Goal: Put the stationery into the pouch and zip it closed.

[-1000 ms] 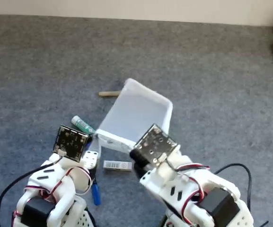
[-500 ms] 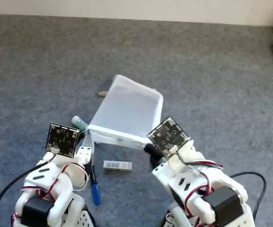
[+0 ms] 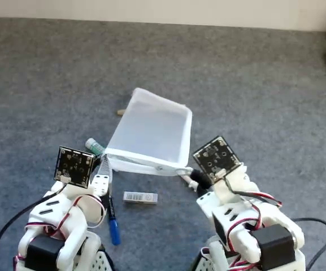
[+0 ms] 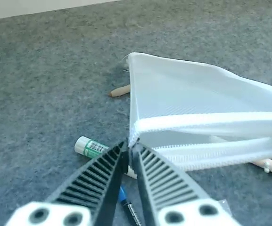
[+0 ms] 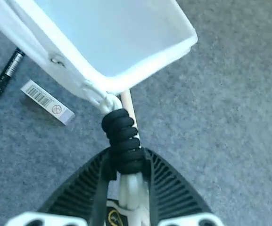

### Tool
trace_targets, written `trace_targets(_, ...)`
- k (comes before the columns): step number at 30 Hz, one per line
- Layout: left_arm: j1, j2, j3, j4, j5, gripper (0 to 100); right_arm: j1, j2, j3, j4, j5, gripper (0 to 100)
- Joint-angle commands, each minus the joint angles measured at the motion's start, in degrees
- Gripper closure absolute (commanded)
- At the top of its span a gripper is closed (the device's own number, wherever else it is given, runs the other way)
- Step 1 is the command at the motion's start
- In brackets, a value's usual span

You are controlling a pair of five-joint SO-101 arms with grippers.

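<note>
A white mesh pouch (image 3: 151, 132) lies at the centre of the grey carpeted surface (image 3: 264, 84), held between two robot arms. Its zip edge runs from lower left to lower right of the high view. The left gripper (image 4: 131, 149), fingers pressed together, pinches the pouch's corner at the zip's left end. The right gripper (image 5: 126, 154) is clamped on the black cord pull (image 5: 121, 136) at the opposite end. In the left wrist view the two zip tapes part from the pinched corner, so the mouth appears open. The stationery lies outside it. A blue-capped pen (image 3: 112, 217) sits beside the left arm, its length pointing toward the mouth. A green-and-white glue stick (image 3: 96, 147) lies just left of the pinched corner. A small labelled bar (image 3: 140, 197) rests between the arms, just below the mouth, and a wooden pencil (image 4: 119, 91) pokes out at the pouch's far side. Filling likely falls to whichever arm lets go, and the left is nearer most items.
</note>
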Motion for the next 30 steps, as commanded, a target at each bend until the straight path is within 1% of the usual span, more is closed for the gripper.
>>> trace_targets(1,-2.2,-0.4,-0.1,-1.1,-0.6,99,3.9,0.1,-3.6,0.9,1.3,99.3)
trace_targets(7,-1.7,-0.4,0.0,-1.3,-0.6,99,3.9,0.0,-6.2,2.0,1.2,99.3)
trace_targets(9,-1.7,-0.4,0.0,-1.3,-0.5,97,3.8,0.0,-7.6,3.0,1.2,99.3)
trace_targets(11,-1.7,-0.4,0.3,-1.3,-0.2,91,2.5,0.0,-8.6,4.0,0.9,99.3)
trace_targets(13,-1.6,-0.4,1.5,-1.3,-0.1,82,-0.2,0.0,-8.9,4.4,-0.6,99.3)
trace_targets(15,-1.6,-0.3,2.5,-1.4,1.6,74,-2.9,0.0,-8.9,4.4,-1.1,99.3)
trace_targets(17,-1.7,-0.3,2.8,-1.4,2.9,70,-4.5,0.0,-8.8,4.5,-1.1,99.3)
trace_targets(20,-1.5,-0.3,2.9,-1.4,2.6,71,-6.3,0.0,-8.8,5.6,-1.1,99.3)
trace_targets(22,0.4,-0.3,3.6,-2.0,2.6,71,-7.0,0.0,-8.8,5.6,-1.1,99.3)
trace_targets(26,3.4,-0.3,8.1,-6.9,1.6,71,-7.3,0.0,-8.9,5.6,-1.2,99.3)
trace_targets(28,3.6,-0.3,10.2,-9.2,0.8,71,-7.4,0.0,-9.0,5.3,-2.5,99.3)
trace_targets(30,3.6,-0.3,11.6,-11.3,0.7,73,-7.4,0.0,-10.6,5.6,-3.0,99.3)
